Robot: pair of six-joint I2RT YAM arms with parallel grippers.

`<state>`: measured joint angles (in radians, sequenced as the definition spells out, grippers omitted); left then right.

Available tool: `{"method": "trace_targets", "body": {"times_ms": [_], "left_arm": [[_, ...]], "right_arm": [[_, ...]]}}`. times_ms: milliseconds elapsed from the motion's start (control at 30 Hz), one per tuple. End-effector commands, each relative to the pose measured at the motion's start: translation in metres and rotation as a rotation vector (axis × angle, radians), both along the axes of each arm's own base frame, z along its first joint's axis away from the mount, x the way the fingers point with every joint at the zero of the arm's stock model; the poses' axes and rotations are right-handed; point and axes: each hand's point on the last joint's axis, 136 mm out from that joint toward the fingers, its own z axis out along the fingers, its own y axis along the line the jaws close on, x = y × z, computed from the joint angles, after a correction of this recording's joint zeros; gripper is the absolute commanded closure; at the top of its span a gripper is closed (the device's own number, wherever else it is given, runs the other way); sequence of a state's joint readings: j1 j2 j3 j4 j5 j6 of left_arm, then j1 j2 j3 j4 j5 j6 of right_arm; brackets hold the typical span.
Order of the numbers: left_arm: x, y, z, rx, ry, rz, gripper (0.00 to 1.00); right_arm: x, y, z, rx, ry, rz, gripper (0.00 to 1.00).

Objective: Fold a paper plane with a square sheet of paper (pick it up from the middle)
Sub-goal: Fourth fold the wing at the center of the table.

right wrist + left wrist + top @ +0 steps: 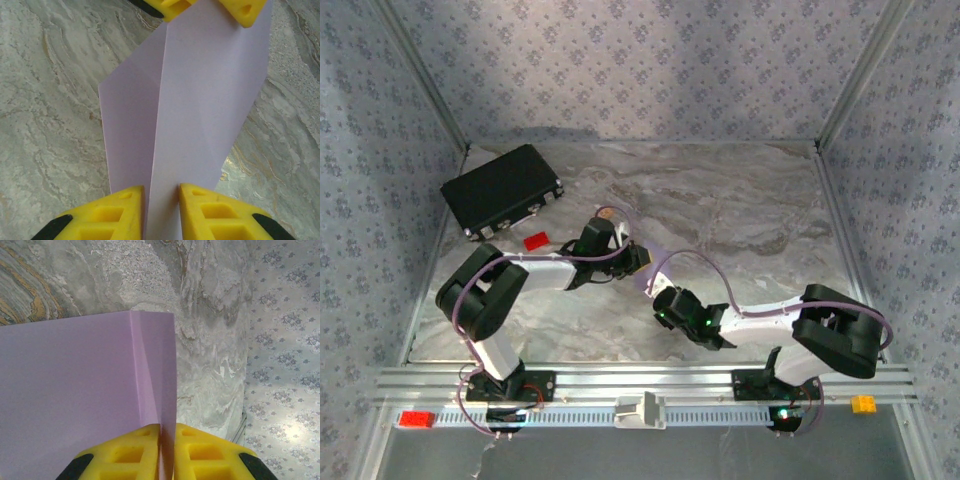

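The jaws of the left gripper are closing on the lilac sheet of paper, with a raised fold of it between them at the bottom centre of the left wrist view. From there the fold runs straight up to the sheet's far edge, just above mid-frame. The rest of the sheet spreads across the left half of that view, with the marbled worktop beyond it and a patterned wall at the right edge. The jaws of the right gripper stand either side of the same sheet at the bottom centre of the right wrist view. A narrow gap between them is filled by paper, and I cannot tell whether they press on it. In this view the sheet climbs from bottom centre to the top right, with a long crease down its length. At the top edge, the left gripper's yellow fingers stand either side of the sheet's far end. In the top view both arms reach in so that their tips meet near the centre. A black case lies in the upper left, and a small red block sits near its lower right corner, apart from it.
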<state>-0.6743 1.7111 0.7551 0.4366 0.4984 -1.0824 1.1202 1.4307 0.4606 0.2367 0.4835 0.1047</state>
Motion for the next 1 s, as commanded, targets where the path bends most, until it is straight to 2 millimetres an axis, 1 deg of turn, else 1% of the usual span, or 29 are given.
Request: {"method": "trace_targets", "body": {"times_ms": [0,200,300,467,700,967], "left_arm": [[0.003,-0.002,0.002,0.000,-0.016,-0.015,0.87],[0.002,-0.002,0.000,0.000,-0.012,-0.012,0.91],[0.003,-0.002,0.001,-0.003,-0.014,-0.010,0.91],[0.002,-0.002,-0.001,-0.002,-0.012,-0.007,0.91],[0.002,-0.002,-0.001,-0.003,-0.012,-0.006,0.92],[0.001,-0.002,-0.001,-0.002,-0.010,-0.007,0.91]], "right_arm": [[-0.001,-0.005,-0.003,0.005,0.002,-0.030,0.75],[-0.001,-0.011,-0.005,0.005,-0.001,-0.049,0.76],[-0.001,-0.012,-0.004,0.012,-0.006,-0.053,0.78],[0.000,-0.011,0.002,0.039,-0.015,-0.059,0.80],[0.003,-0.008,0.008,0.074,-0.023,-0.069,0.77],[0.005,-0.010,0.002,0.056,-0.010,-0.082,0.77]]}}
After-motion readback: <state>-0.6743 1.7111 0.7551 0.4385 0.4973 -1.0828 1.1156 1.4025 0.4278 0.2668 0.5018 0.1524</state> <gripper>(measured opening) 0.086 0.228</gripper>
